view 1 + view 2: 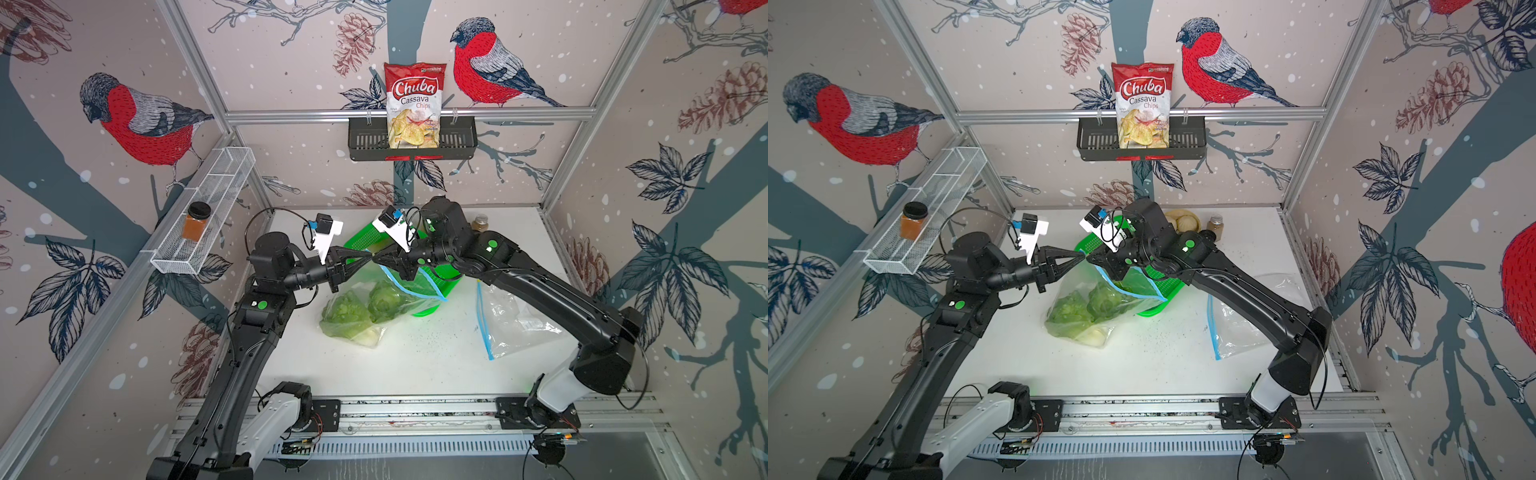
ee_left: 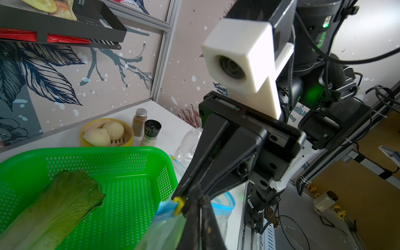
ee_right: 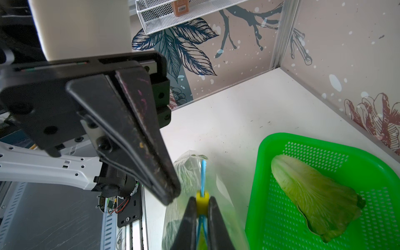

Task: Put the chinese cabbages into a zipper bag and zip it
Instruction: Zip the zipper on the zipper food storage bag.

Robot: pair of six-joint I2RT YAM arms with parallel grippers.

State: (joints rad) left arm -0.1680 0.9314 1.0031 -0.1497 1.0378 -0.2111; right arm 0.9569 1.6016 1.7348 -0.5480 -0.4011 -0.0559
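Right jaws pinch the slider — bag holds 2 cabbages, basket 1.

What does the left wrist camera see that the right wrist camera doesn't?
Only the left wrist view shows the buns in a yellow steamer, the spice jars and the black shelf. Only the right wrist view shows the white wire shelf. Both show the green basket holding one cabbage, the zipper bag, and its yellow slider pinched by the right gripper.
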